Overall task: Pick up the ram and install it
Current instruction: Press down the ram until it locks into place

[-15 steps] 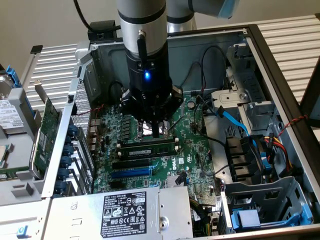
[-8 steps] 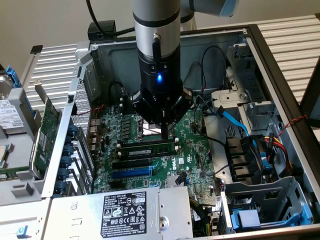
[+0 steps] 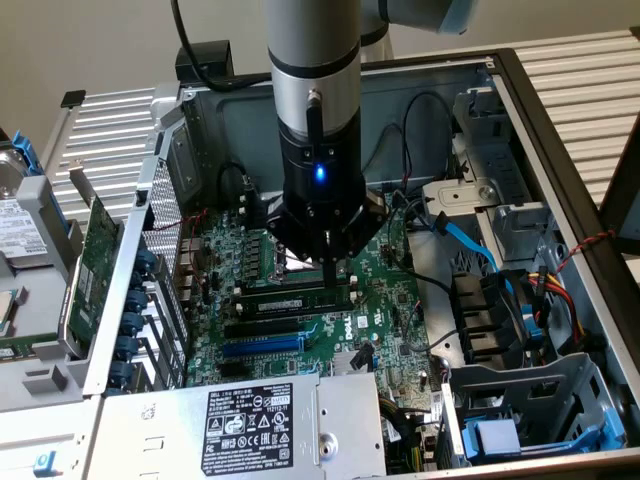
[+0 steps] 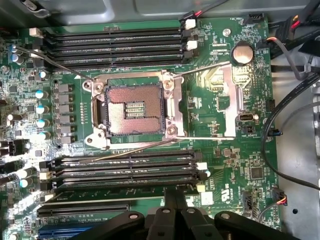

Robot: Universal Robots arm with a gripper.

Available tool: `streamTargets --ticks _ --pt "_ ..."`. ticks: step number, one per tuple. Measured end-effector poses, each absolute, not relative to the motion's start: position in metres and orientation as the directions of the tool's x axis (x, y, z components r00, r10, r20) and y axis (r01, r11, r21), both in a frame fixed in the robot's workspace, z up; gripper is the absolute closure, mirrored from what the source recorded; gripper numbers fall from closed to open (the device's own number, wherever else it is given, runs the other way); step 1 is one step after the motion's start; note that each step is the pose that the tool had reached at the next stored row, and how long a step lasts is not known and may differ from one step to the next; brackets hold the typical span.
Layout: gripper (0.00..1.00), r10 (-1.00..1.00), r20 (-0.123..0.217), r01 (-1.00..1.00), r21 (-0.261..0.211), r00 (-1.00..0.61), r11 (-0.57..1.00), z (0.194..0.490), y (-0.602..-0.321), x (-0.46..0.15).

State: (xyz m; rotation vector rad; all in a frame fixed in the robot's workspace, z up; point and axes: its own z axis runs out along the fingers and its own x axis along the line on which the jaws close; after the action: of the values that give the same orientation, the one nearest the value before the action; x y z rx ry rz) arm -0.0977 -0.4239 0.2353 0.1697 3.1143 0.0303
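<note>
Item: the ram [image 3: 285,298], one stick, dark green with a pale label strip. It stands on edge in a slot of the memory bank [image 3: 290,300] on the power-supply side of the processor socket. Its long axis lies along the slot, running from the exterior view's left to right, level with the board.

Gripper [image 3: 330,272]: one, pointing straight down over the end of the ram towards the exterior view's right. The jaws are closed tight, fingers pressed together, with nothing gripped between them. The tips sit at the ram's top edge; whether they actually touch it cannot be told. In the wrist view the closed gripper [image 4: 175,197] reaches to the edge of the near slot bank [image 4: 125,170].

Memory banks: two, one on either side of the socket, each apparently of four long black slots with white end clips. The far bank [image 4: 115,47] holds no sticks.

Processor socket [image 4: 132,107]: one, uncovered, contact field exposed.

Coin cell [image 4: 242,52]: one, beside the socket frame.

Motherboard [image 3: 385,285]: one, green, lying flat in the open case [image 3: 560,150].

Power supply [image 3: 250,425]: one, labelled, just beside the board.

Expansion card [image 3: 98,255]: one, green, standing outside the case wall at the exterior view's left.
</note>
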Motion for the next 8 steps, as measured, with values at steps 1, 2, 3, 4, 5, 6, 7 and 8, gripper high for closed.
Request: streamTargets --ticks 1,2,3,4,5,6,7,8 --pt "0.89 0.109 -0.021 0.108 0.021 -0.994 0.994 0.2340 -0.4239 -0.0977" --pt "0.89 0.109 -0.021 0.108 0.021 -0.994 0.994 0.2327 -0.4239 -0.0977" --pt "0.89 0.109 -0.021 0.108 0.021 -0.994 0.994 0.2314 -0.4239 -0.0977" --pt "0.89 0.109 -0.022 0.108 0.021 -0.994 0.994 0.2303 -0.4239 -0.0977" --pt "0.89 0.109 -0.021 0.108 0.020 -0.994 0.994 0.2293 -0.4240 -0.0977" --pt "0.89 0.109 -0.021 0.108 0.020 -0.994 0.994 0.2285 -0.4240 -0.0977" --pt "0.89 0.109 -0.021 0.108 0.020 -0.994 0.994 0.2275 -0.4240 -0.0977" --pt "0.89 0.109 -0.021 0.108 0.019 -0.994 0.994 0.2267 -0.4240 -0.0977"
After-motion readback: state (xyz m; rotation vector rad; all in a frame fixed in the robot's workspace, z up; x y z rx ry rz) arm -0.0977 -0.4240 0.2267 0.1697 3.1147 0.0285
